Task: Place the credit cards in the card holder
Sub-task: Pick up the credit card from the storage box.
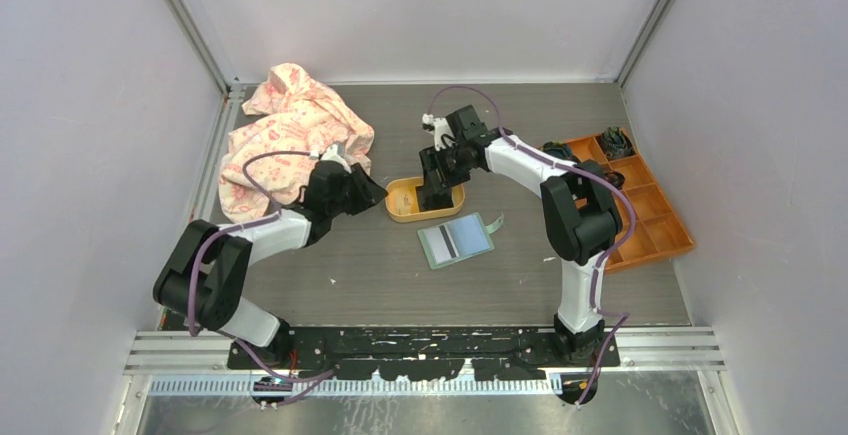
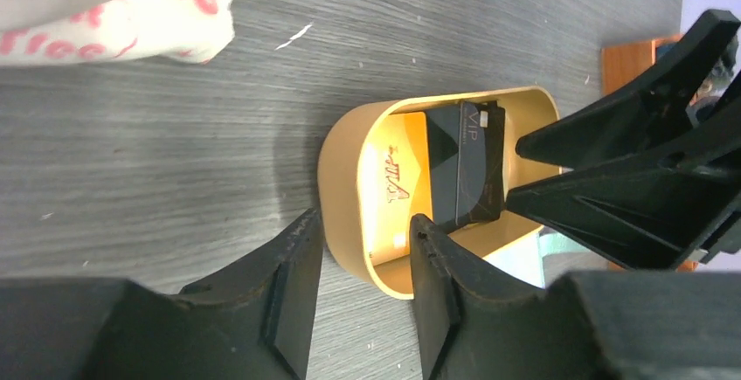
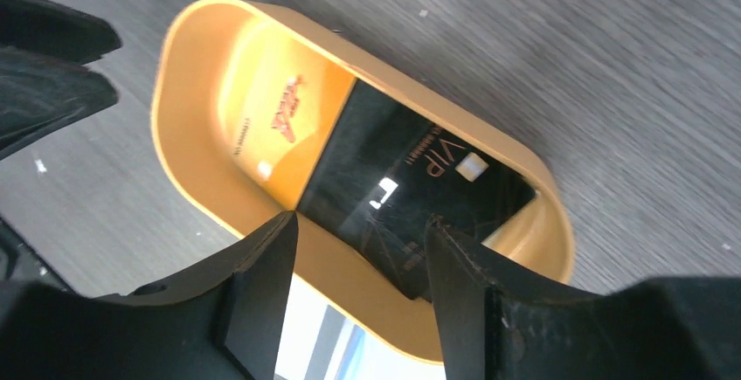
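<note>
A black credit card (image 3: 411, 188) marked VIP lies tilted in the yellow-orange oval tray (image 1: 405, 202), over a gold card (image 3: 271, 118). The sage-green card holder (image 1: 456, 241) lies open in front of the tray, a pale card with a dark stripe (image 3: 323, 345) on top of it. My left gripper (image 2: 363, 227) is open at the tray's left end, with one finger outside the wall and one inside. My right gripper (image 3: 360, 224) is open over the tray; its inner finger (image 3: 454, 258) sits by the black card's (image 2: 463, 166) corner.
A crumpled floral cloth (image 1: 290, 140) lies at the back left, close behind my left arm. An orange compartment box (image 1: 630, 200) holding small dark objects stands at the right. White enclosure walls close in the table on three sides.
</note>
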Available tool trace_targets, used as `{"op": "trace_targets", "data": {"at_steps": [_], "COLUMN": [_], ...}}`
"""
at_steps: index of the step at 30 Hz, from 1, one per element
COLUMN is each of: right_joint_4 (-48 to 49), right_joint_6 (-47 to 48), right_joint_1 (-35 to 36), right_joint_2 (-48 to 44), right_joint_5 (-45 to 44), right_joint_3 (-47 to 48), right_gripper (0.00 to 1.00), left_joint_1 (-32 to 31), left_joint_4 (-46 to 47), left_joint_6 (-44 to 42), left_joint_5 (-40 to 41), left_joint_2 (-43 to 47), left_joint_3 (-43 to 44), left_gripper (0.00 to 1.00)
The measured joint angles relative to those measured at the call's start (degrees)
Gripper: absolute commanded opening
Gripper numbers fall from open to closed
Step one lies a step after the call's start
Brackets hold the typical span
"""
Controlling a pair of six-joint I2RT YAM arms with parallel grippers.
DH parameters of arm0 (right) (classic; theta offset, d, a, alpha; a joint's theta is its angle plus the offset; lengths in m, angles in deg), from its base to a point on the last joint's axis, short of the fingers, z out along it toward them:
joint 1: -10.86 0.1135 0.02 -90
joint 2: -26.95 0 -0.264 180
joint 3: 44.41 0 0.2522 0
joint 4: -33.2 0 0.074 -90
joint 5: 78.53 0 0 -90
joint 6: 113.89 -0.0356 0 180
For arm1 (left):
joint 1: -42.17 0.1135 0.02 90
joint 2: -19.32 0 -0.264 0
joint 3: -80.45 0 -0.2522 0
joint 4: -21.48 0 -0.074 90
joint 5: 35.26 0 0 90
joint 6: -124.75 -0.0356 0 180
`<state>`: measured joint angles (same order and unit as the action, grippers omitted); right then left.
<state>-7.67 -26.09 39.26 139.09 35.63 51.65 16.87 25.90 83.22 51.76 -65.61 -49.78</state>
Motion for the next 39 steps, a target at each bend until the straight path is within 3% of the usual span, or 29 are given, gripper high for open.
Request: {"op": "trace_targets", "data": {"at_steps": [8,10,19,29,39], "right_joint_4": [-2.10,-2.67,-5.14,-6.64,-7.04], "right_joint_6": [0.11,0.07,-2.86,-9.09,-13.07], "right_joint_1": [0.42,0.87,4.42,4.76,4.48], "right_joint_2": [0.11,0.28,2.93,3.76,5.16], "right_joint_5": [-8.15,-9.88,-17.00,-24.04,-24.92], "right_joint_3": [1.29,1.92,3.82,4.61,5.09], "right_gripper": [0.69,0.75,0.74,0.79,0.76], "left_joint_1": [0.66,0.66,0.37,-1.07,-4.13], "left_joint_4": [-2.95,-3.43,-6.08,-6.32,-5.60], "left_joint_6": [-4.46,-4.85,-5.09,-4.94,-3.58], "left_joint_5": [-7.76,-8.52,-10.12,-10.80,-13.20], "left_joint_2": [-5.33,-6.56,-8.83,-9.29,-9.92], "left_joint_3": [6.58,7.06,7.41,7.91,7.96], "left_gripper": [0.45,0.44,0.36,0.35,0.32]}}
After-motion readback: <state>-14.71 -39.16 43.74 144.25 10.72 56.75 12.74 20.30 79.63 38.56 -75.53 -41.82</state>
